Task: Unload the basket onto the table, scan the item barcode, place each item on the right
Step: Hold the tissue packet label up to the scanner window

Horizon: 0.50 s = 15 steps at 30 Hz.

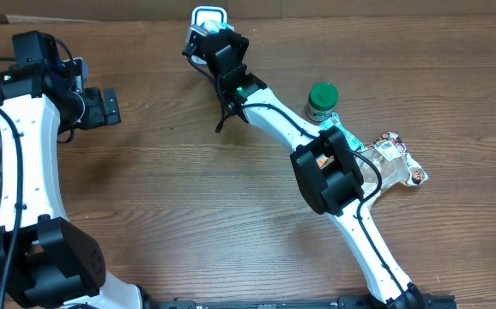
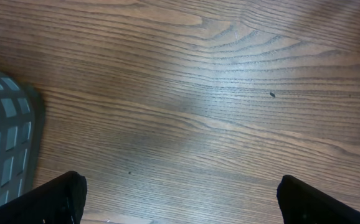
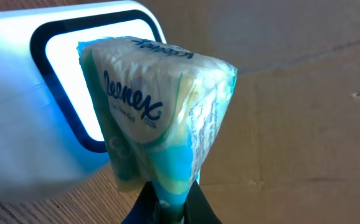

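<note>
Pinched by its lower edge in your clenched right gripper (image 3: pixel 170 208), the tissue pack (image 3: pixel 161 106) stands upright above the jaws, one face turned to the lit window of the scanner (image 3: pixel 18 143) just beyond and left of it, a hold evidently meant to present the barcode. You can read "Kleenex" in blue script on the wrapper; the finer print is too blurred, and no barcode shows on this side. Your left gripper (image 2: pixel 183 202) hangs released over the table (image 2: pixel 217 93), holding nothing.
</note>
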Motion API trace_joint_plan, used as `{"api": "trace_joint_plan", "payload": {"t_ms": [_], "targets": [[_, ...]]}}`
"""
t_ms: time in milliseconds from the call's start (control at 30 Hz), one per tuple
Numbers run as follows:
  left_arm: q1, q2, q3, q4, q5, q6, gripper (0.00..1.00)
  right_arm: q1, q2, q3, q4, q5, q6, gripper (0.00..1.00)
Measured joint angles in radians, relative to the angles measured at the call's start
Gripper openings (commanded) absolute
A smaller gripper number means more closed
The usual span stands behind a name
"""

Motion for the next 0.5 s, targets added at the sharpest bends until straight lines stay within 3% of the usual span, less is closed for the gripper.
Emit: {"api": "trace_joint_plan", "payload": {"t_ms": [500], "targets": [[0.0,0.0,0.0,0.0,0.0,0.0,1.0,0.001,0.001,0.0,0.034,0.01,-0.023,0.04]]}}
